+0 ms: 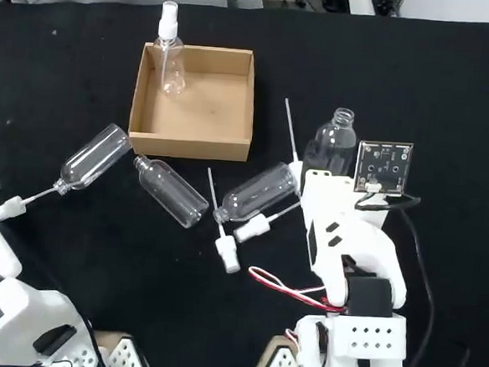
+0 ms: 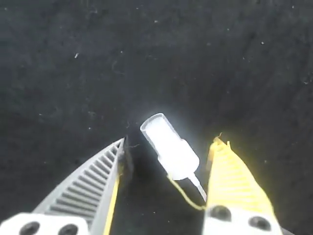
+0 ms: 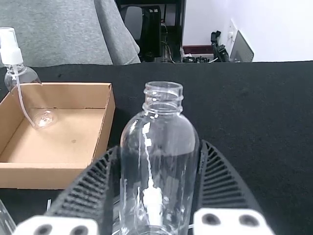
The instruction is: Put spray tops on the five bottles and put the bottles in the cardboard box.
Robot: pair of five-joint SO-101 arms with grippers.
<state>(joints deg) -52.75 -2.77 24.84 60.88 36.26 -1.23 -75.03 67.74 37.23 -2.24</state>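
Inside the cardboard box (image 1: 188,146), far-left corner, stands a capped bottle (image 1: 171,61). Right gripper (image 3: 159,147) clasps an upright uncapped bottle (image 1: 336,139); left gripper (image 2: 169,142) gapes around a spray top (image 2: 159,132).

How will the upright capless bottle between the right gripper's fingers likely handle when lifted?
The bottle looks empty and thin-walled, so probably light and apt to dent under a hard squeeze. Its smooth clear sides may slip against the right gripper. Tall and narrow, it would likely tip if nudged high up.

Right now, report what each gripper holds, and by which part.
Right gripper: the capless bottle, upright, clamped by its body. Left gripper: nothing; it is open astride a spray top on the table.
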